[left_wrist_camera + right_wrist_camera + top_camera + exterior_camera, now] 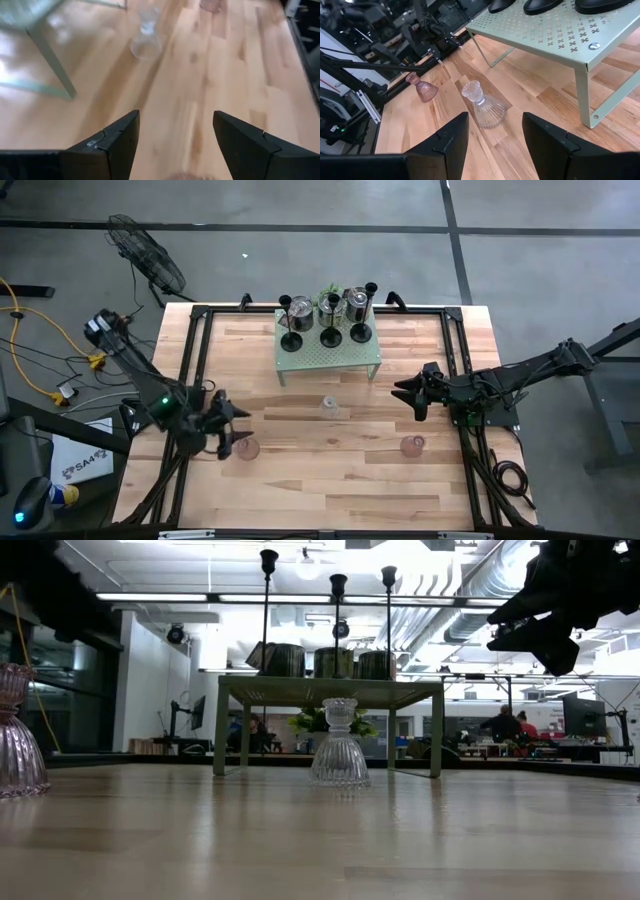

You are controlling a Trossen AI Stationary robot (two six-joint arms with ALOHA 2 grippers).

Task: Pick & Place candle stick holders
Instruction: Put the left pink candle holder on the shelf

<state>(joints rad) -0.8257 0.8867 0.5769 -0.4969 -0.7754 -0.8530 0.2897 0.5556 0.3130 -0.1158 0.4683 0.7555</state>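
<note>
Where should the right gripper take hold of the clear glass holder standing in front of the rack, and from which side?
Probably at the narrow neck of the clear glass holder, just above its flared ribbed skirt. It stands upright and alone on the table, so the right gripper, already open and facing it, could come in level from its own side; the wide base looks harder to span.

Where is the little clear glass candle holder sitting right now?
The clear glass holder stands upright near the table's middle in the high view, just in front of the pale green rack, between the two pink holders, one on each side nearer the front edge.
</note>
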